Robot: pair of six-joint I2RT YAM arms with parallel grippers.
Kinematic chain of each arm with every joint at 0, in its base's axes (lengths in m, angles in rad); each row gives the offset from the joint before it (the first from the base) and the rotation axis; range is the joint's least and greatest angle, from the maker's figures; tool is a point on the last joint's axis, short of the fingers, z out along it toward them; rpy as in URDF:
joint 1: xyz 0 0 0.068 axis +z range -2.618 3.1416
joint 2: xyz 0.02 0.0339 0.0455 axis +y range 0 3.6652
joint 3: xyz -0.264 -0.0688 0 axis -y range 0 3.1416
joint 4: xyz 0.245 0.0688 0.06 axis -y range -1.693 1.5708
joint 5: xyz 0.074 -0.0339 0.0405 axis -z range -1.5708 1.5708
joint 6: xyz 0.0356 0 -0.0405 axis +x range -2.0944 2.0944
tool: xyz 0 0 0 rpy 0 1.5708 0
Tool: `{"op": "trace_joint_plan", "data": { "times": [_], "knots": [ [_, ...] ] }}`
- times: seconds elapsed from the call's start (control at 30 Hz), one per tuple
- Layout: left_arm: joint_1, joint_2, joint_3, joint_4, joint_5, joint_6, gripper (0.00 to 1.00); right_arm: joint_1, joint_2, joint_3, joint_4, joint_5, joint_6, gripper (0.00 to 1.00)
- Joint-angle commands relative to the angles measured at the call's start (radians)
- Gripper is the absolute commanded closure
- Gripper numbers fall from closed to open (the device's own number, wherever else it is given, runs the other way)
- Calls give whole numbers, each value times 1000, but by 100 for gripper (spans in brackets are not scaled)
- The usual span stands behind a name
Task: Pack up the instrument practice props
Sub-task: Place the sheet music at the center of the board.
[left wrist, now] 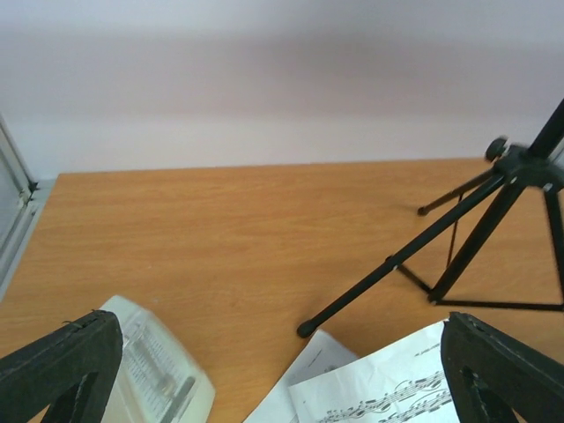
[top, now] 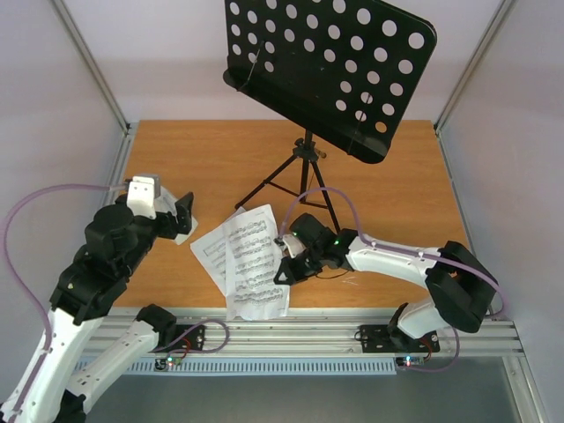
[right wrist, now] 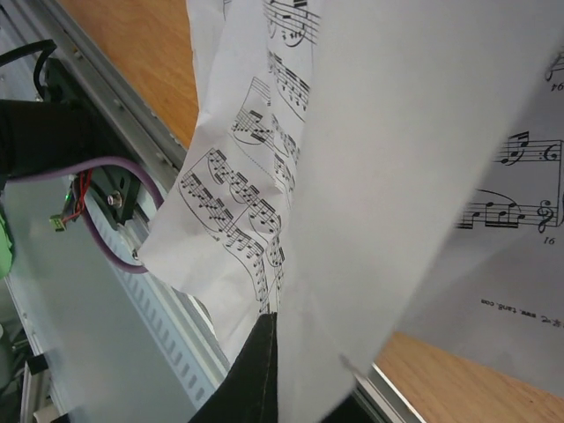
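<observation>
Your right gripper (top: 287, 268) clenches the sheet-music pages (top: 251, 256), smothering its camera; your left gripper (left wrist: 278, 333) gapes, metronome (left wrist: 157, 363) cut off below.

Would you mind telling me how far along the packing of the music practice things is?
Nothing looks packed yet. In hand: the right tool is shut on the sheet music. The left tool is open near the metronome, not gripping it. Left: the music stand stands fully set up.
</observation>
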Motion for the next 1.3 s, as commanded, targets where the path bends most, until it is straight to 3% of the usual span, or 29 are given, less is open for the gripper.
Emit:
{"op": "trace_joint_plan", "data": {
  "times": [0.0, 0.87, 1.13, 1.27],
  "knots": [
    [2, 8, -57, 27, -29, 71, 1, 6, 27, 38, 23, -6, -19, 99],
    [4, 26, -105, 39, -53, 86, 1, 18, 230, 143, 88, 71, 10, 98],
    [14, 73, -129, 45, -28, 80, 1, 42, 222, 151, 103, 120, -29, 79],
    [17, 80, -133, 45, -18, 76, 1, 68, 184, 155, 66, 180, -76, 59]
  ]
}}
